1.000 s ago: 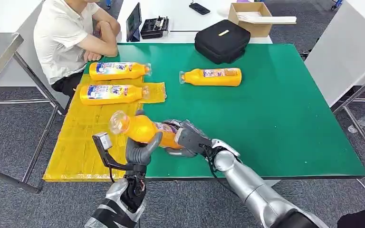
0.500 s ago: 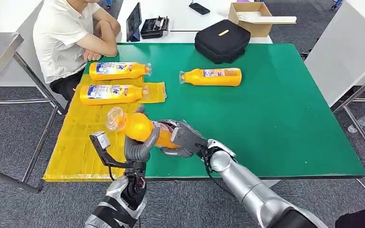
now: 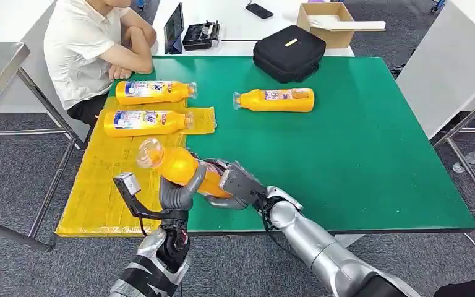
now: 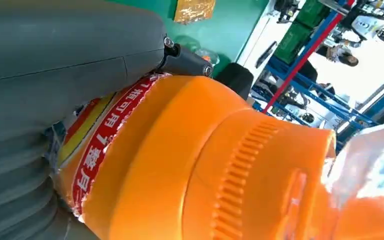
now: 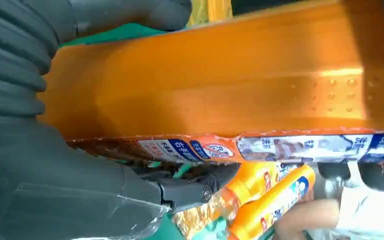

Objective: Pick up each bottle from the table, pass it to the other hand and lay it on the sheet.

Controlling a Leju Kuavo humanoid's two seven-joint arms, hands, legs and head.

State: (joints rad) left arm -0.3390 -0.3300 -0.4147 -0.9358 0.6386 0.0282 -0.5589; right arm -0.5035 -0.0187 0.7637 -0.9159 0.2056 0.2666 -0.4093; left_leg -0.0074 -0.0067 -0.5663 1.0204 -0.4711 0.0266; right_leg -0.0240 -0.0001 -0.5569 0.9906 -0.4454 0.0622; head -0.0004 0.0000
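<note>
Four orange bottles in all, catalogued as follows. Held bottle [image 3: 182,168]: raised above the near edge of the green bench [image 3: 359,154], tilted, clear cap end toward the yellow sheet [image 3: 108,185], base toward the right arm. Body bright orange plastic with a ribbed shoulder band; a wrapped label with a red strip of white Chinese characters shows in the left wrist view, too oblique to read. In the right wrist view the label edge carries small blue and white panels, print too fine to make out.

Left hand [image 3: 178,192]: curled up around the bottle from below, near its neck end, thumb and fingers pressed to the body. Right hand [image 3: 235,182]: at the base end, fingers opening to let go. The left hand alone keeps the bottle.

Two bottles on the sheet: far bottle [image 3: 154,91] and near bottle [image 3: 145,122], both lying flat, parallel, caps pointing right, labels blue, white and yellow, lettering illegible. Fourth bottle [image 3: 275,99]: lying on the bare green surface, well apart from the sheet, cap pointing left, label similar.

Other items: black bag [image 3: 289,52] at the far edge of the bench; cardboard box [image 3: 326,23] on the white table behind; seated person in a white shirt [image 3: 89,49] at the far left corner, arms folded.
</note>
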